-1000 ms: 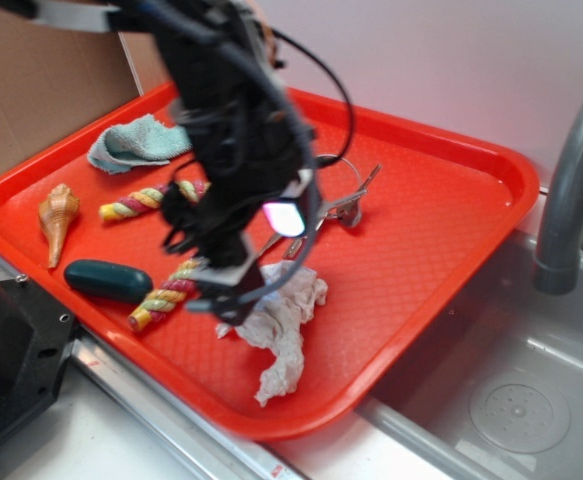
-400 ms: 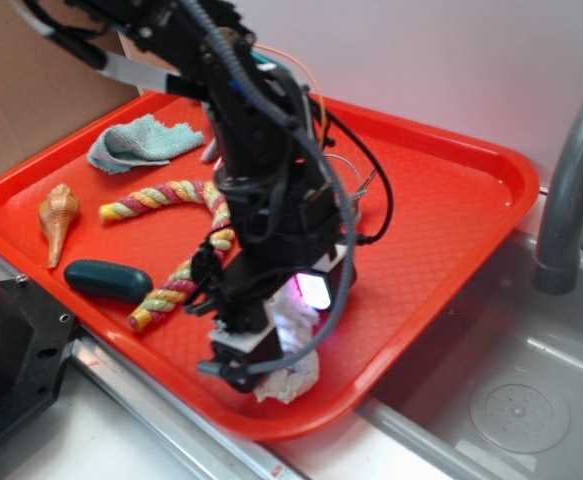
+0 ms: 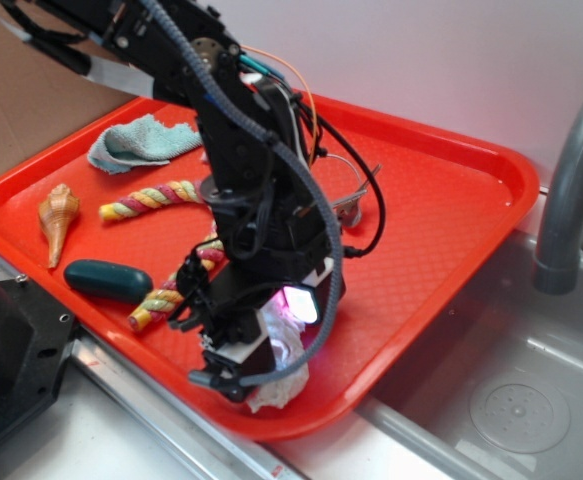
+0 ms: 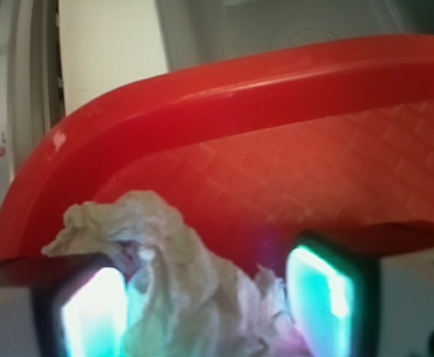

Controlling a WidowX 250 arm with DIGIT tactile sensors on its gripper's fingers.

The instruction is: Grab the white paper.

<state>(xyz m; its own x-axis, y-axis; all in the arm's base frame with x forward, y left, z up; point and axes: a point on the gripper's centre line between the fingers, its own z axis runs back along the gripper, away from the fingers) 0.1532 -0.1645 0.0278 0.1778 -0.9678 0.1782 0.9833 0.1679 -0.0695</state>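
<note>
Filling most of the exterior frame, a red tray sits tilted on the counter; its raised rim arcs across the upper wrist frame.

Arm: black, cabled, reaching from upper left down to the tray's lower-centre edge.

Sink: steel basin, lower right, drain visible.

Faucet: grey, curved, right edge of frame.

Black box: lower left, beside the tray.

Cloth: pale blue-green, folded, upper left of the tray.

Rope toy: striped yellow, pink and green, curving across the tray's left half, partly behind the arm.

Jaws: lowered over the paper near the tray's lower rim; in the wrist view the two lit pads stand either side of the paper, moderately wide, with a little space on the right. Whether they press it cannot be told.

Paper: white, crumpled, lying on the tray close to its lower rim, between the jaws; a peak pokes up toward the rim in the wrist view.

Green oblong: dark, left lower tray.

Shell: orange-tan, spiral, far left of the tray.

Metal clip: silver, centre tray, partly hidden by cables.
</note>
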